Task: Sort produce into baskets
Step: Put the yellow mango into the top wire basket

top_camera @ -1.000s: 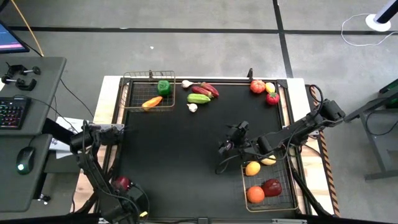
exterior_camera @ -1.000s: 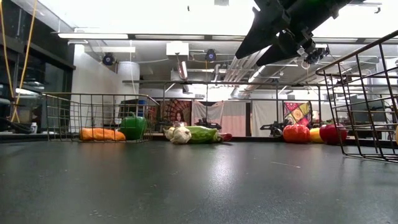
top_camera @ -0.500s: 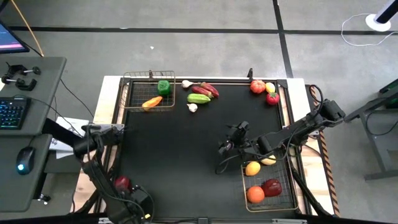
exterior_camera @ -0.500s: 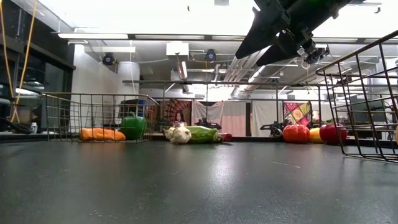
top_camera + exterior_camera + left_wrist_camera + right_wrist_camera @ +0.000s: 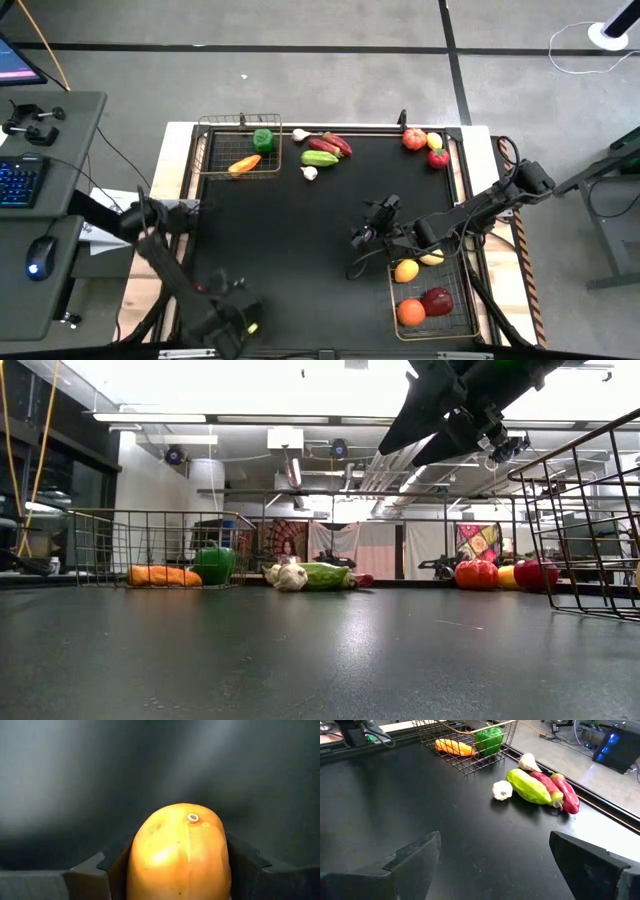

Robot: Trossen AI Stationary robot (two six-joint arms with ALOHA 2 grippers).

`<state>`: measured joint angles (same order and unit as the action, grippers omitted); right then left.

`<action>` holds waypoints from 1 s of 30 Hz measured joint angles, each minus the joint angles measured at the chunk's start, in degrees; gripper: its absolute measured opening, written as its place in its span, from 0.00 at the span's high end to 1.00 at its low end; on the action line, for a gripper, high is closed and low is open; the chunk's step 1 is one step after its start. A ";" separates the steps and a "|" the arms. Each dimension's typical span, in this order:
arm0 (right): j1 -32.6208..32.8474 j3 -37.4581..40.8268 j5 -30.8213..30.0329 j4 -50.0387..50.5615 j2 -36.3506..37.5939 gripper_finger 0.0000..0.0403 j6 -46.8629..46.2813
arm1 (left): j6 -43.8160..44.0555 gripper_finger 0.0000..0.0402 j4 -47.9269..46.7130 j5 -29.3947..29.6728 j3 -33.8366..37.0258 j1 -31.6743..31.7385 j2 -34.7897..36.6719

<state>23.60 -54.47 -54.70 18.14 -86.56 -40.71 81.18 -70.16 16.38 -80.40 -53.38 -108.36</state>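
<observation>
At the desk's near left corner: the left hand [image 5: 237,322] is over the black desk [image 5: 280,240].
Left hand: it holds a yellow fruit [image 5: 177,857], with one finger pressed on each side.
By the near basket: the right hand [image 5: 495,837] hangs over the desk, just beside this basket [image 5: 389,290].
Right hand: its fingers are wide apart, with nothing between them.
Near basket: it sits at the near right corner and has an orange [image 5: 411,312], an apple [image 5: 437,300] and two lemons [image 5: 406,270] in it.
Far basket: it sits at the far left corner [image 5: 207,150] and has a green pepper [image 5: 263,140] and a carrot [image 5: 244,164] in it.
Loose by the far basket: two garlics [image 5: 309,173], a cucumber [image 5: 320,158] and two long red pieces [image 5: 332,145] lie close together.
Far right corner: a round red piece [image 5: 414,139], a small lemon [image 5: 434,141] and a small red piece [image 5: 438,158] lie on the desk.
</observation>
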 joint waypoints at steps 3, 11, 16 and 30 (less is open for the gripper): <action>0.02 0.00 0.00 0.01 0.00 0.09 0.00 | -4.52 0.46 -4.21 19.82 0.00 3.38 4.39; 0.00 0.00 0.00 0.03 0.00 0.09 0.00 | -20.30 0.42 -11.34 44.45 -0.03 25.55 13.85; 0.02 0.00 0.11 0.57 -0.02 0.09 0.00 | -34.10 0.42 -10.85 44.65 -0.03 47.59 17.45; 0.00 0.02 0.04 2.35 -0.07 0.09 -0.44 | -43.46 0.36 0.55 27.87 0.00 80.55 18.80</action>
<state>23.60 -54.46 -54.65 20.49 -86.63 -41.15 37.72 -69.61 44.25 -80.40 27.17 -89.56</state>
